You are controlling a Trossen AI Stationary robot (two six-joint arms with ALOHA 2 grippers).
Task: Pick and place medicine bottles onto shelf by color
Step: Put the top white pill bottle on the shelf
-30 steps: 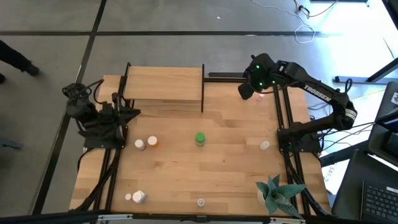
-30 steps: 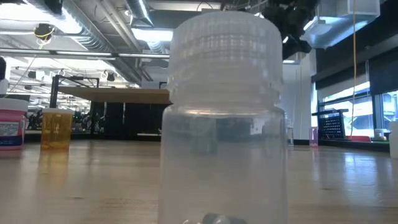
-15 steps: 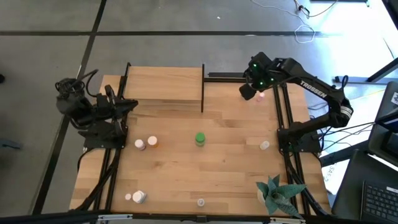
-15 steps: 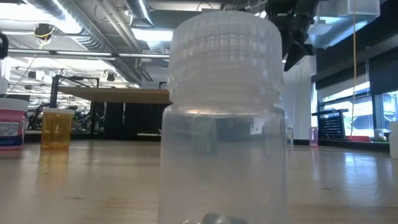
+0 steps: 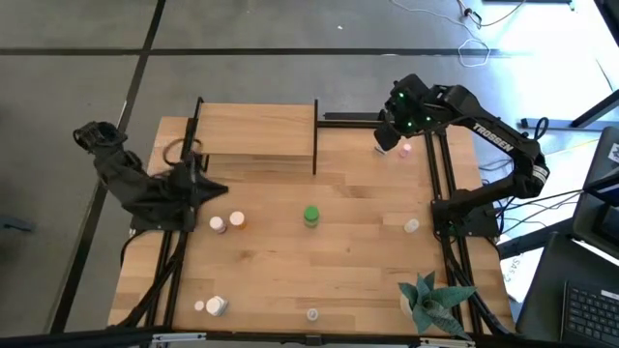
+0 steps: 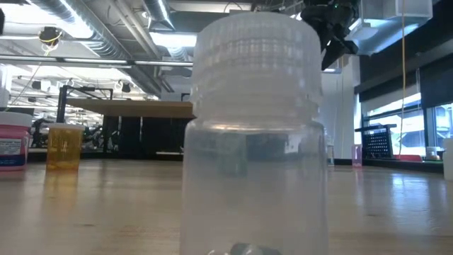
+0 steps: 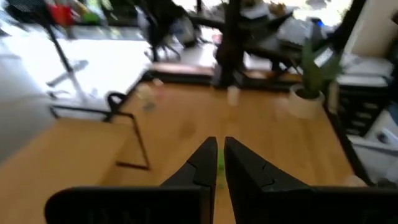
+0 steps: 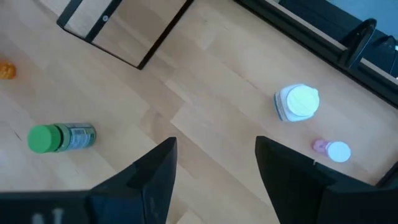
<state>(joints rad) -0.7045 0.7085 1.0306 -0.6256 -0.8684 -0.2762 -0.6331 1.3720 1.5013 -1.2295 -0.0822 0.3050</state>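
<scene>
The medicine bottles stand scattered on the tabletop. A green one (image 5: 310, 216) lies at the centre, and a pink (image 5: 219, 223) and an orange one (image 5: 237, 221) stand left of it. A white bottle (image 8: 297, 102) and a pink one (image 8: 329, 150) sit at the far right. My right gripper (image 8: 214, 147) hangs open above the table beside these two, touching nothing. My left gripper (image 5: 221, 189) is shut and holds nothing, raised at the left and pointing toward the green bottle (image 7: 220, 163). The shelf (image 5: 256, 130) stands at the far left, its top bare.
A clear bottle (image 6: 255, 134) stands right before the low camera at the near edge. Two more small bottles (image 5: 213, 305) sit near left and a clear one (image 5: 412, 226) at the right. A potted plant (image 5: 430, 298) stands at the near right corner.
My left arm has moved slightly inward over the table. Its gripper has tipped up nearly level and now points toward the table's middle, still shut.
</scene>
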